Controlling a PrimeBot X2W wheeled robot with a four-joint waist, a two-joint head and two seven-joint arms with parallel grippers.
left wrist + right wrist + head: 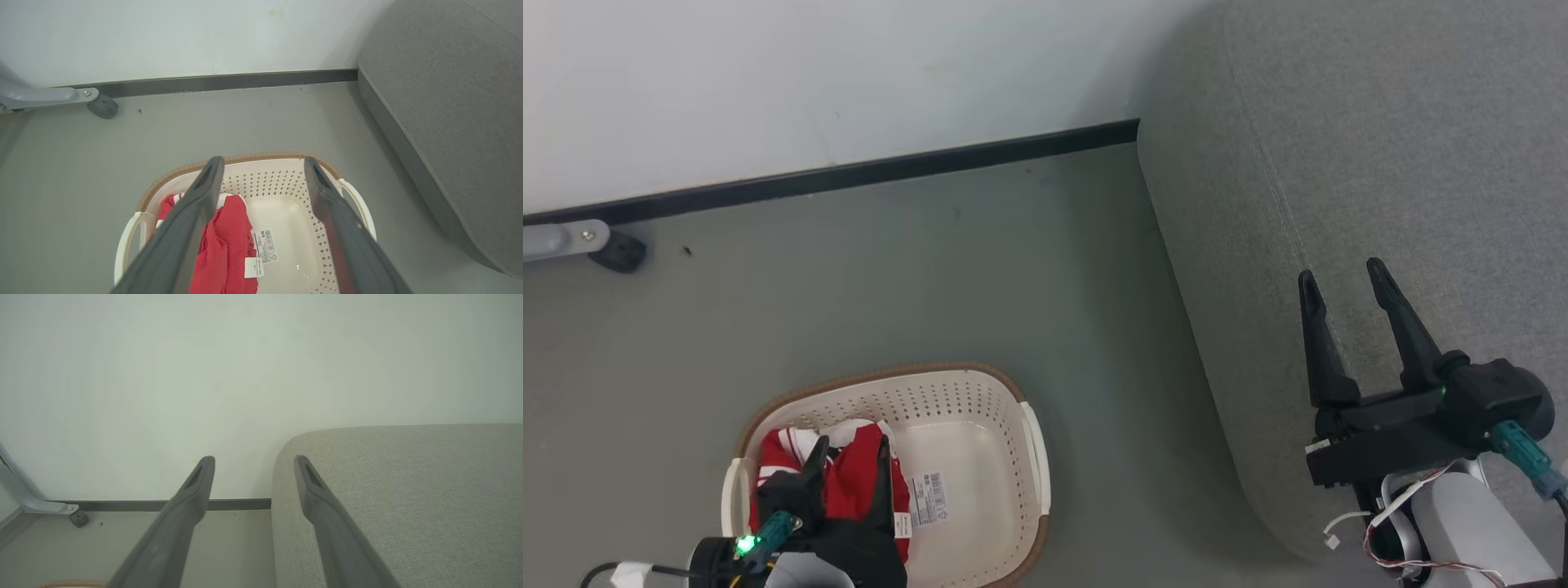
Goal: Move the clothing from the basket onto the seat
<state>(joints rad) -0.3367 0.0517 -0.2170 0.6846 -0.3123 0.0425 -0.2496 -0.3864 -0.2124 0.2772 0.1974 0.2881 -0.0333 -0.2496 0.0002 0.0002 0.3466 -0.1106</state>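
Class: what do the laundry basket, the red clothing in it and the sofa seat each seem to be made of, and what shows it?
Laundry basket: likely moulded plastic, smooth cream, punched holes. Red clothing: thin soft fabric, probably synthetic; it crumples in folds. Sofa seat: grey woven upholstery, matte, with a stitched seam.
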